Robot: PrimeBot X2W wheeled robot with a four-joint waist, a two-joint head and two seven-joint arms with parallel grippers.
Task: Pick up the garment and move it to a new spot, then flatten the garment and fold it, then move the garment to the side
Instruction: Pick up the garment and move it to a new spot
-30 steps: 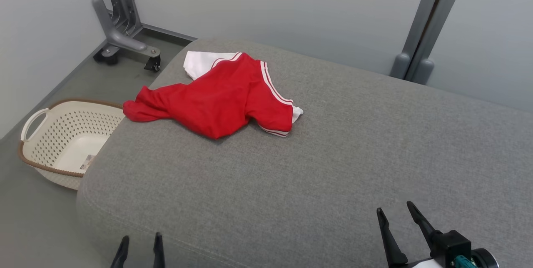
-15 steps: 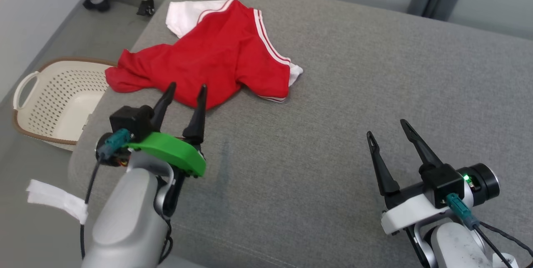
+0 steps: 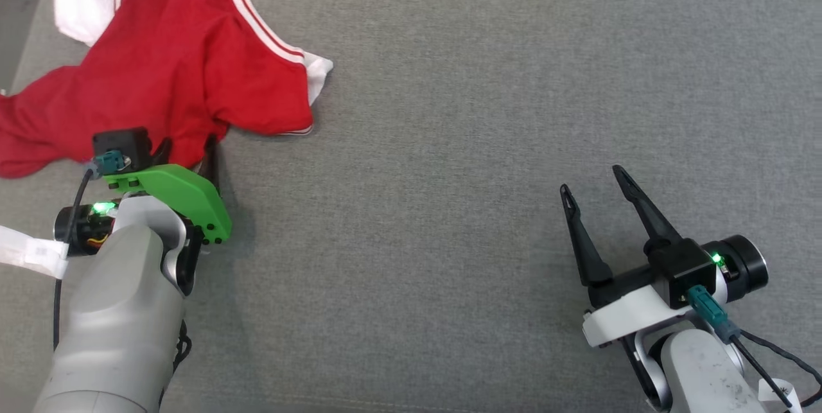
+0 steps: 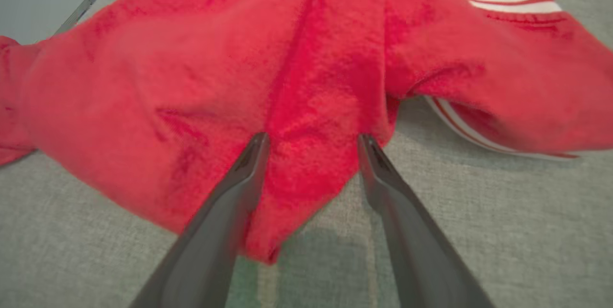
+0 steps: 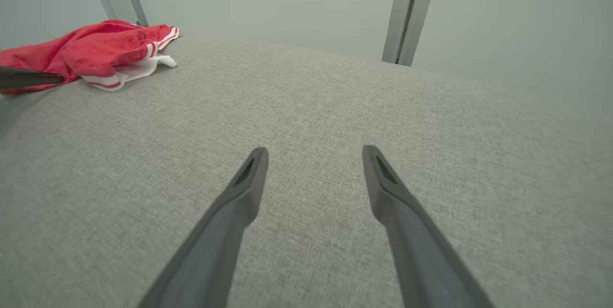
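Left gripper (image 4: 313, 139) is standing spread wide, its two dark fingers straddling the near pointed corner of the red garment (image 3: 173, 60) without pinching it. That white-trimmed garment is lying crumpled on the grey cushion (image 3: 449, 143), toward its far left part. Right gripper (image 3: 591, 180) is hovering equally wide over bare fabric, well apart from the garment, holding nothing.
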